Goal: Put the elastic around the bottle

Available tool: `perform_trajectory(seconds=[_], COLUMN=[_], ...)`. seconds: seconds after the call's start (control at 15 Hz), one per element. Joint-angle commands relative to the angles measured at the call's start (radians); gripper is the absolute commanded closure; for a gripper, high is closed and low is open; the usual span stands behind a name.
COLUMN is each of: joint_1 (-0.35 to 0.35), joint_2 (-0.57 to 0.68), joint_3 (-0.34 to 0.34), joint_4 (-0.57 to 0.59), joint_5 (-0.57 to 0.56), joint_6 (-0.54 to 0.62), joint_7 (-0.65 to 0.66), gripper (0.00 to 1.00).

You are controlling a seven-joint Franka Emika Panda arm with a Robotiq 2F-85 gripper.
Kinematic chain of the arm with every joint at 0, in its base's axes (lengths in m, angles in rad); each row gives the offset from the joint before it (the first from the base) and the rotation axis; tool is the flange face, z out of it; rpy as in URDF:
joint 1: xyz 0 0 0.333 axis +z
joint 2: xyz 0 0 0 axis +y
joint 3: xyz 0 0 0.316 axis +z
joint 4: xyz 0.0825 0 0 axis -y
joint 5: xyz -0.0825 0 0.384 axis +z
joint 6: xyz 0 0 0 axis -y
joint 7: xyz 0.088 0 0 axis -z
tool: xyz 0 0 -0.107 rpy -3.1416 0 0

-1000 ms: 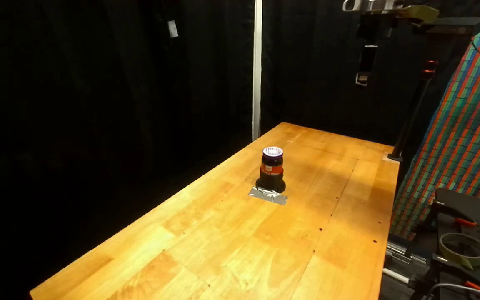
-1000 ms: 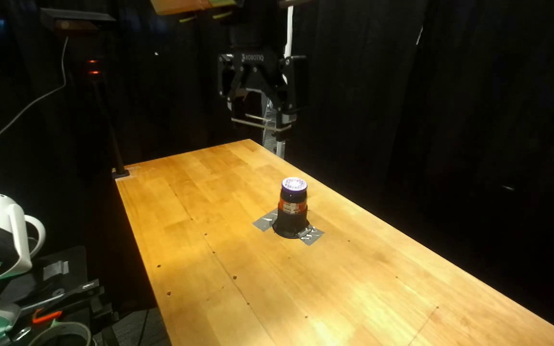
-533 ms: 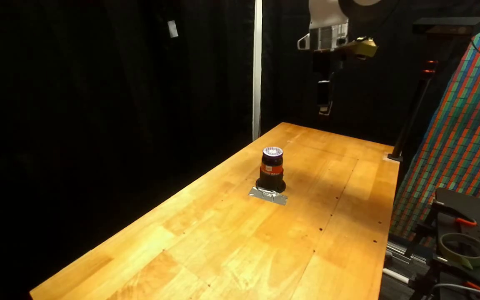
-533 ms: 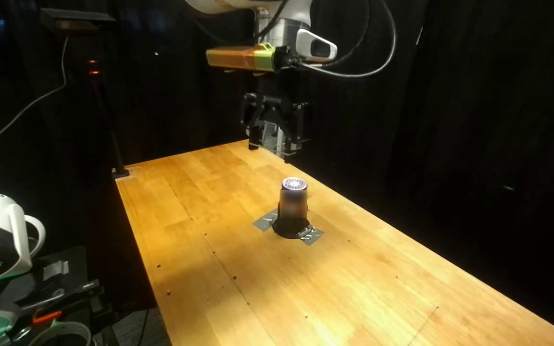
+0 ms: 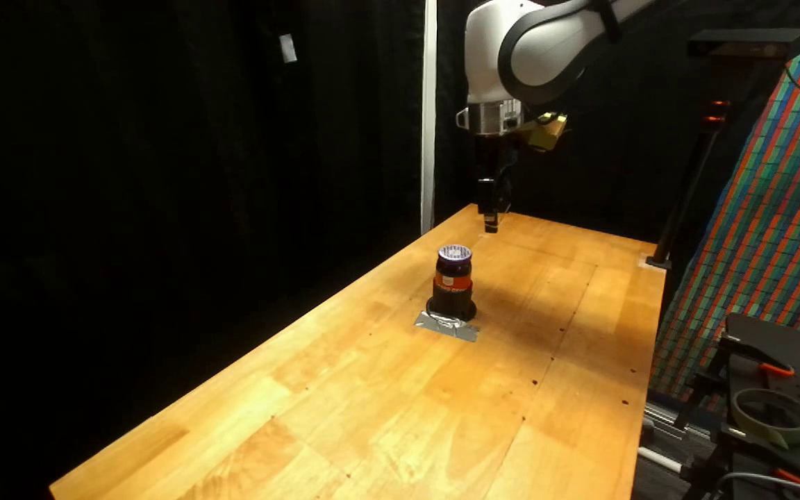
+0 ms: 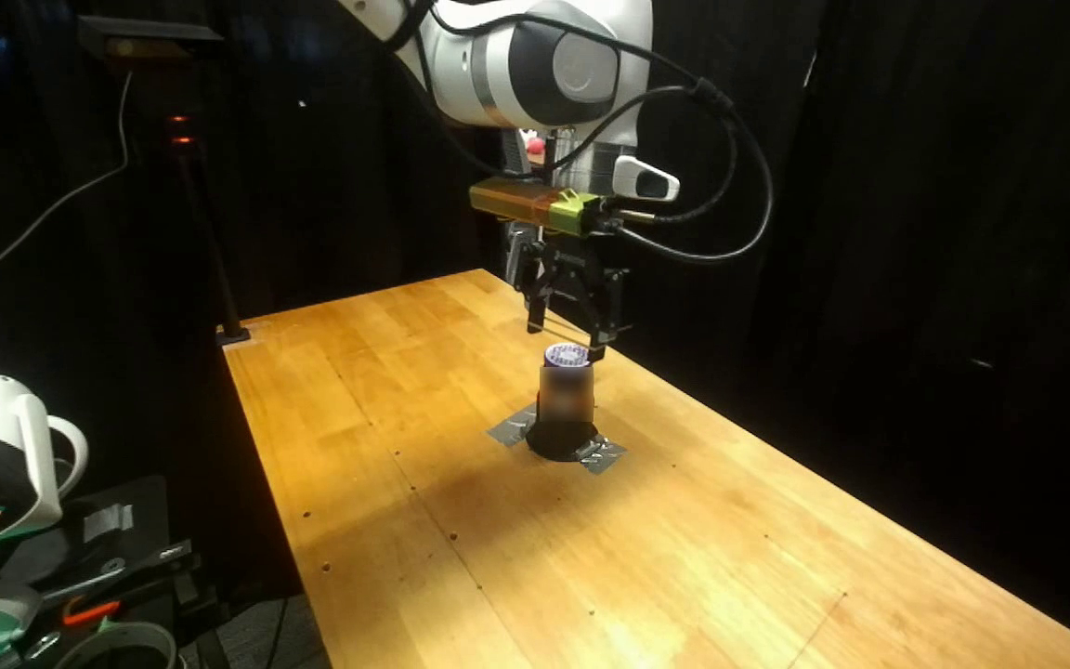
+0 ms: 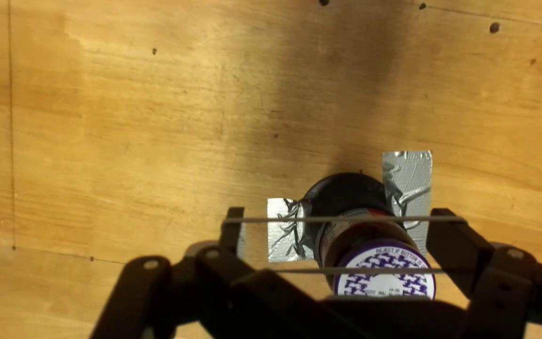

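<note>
Bottle [image 5: 453, 281]: upright, dark, orange label, white lid w/ purple rim and pattern; seated in blk. holder [image 5: 452, 305] on wooden table [image 5: 372, 389], silver tape [image 7: 412, 174] at the foot. Elastic [image 7: 257, 220]: thin, tan, stretched around both fingers, two strands crossing btwn. them. Gripper [image 6: 566, 340]: jaws spread apart, pointing down near bottle; gap to lid visible in an exterior view. Edges: bottle stands nearer long edge along dark curtain [image 5: 185, 153]; wide run of wood twd. cam. in both exterior views. Blk. post [image 5: 686, 189] at far corner.
</note>
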Motion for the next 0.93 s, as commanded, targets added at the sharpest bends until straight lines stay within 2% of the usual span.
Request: perform_trajectory(seconds=[0.0, 0.2, 0.4, 0.73, 0.87], joint_1=[0.005, 0.01, 0.008, 0.002, 0.011], joint_2=[0.078, 0.112, 0.141, 0.198, 0.218], joint_3=[0.01, 0.013, 0.025, 0.055, 0.045], joint_4=[0.079, 0.092, 0.111, 0.168, 0.185], joint_5=[0.025, 0.023, 0.044, 0.122, 0.115], joint_6=[0.081, 0.181, 0.227, 0.202, 0.216], joint_7=[0.014, 0.011, -0.002, -0.014, 0.006], gripper=[0.0, 0.0, 0.0, 0.0, 0.0])
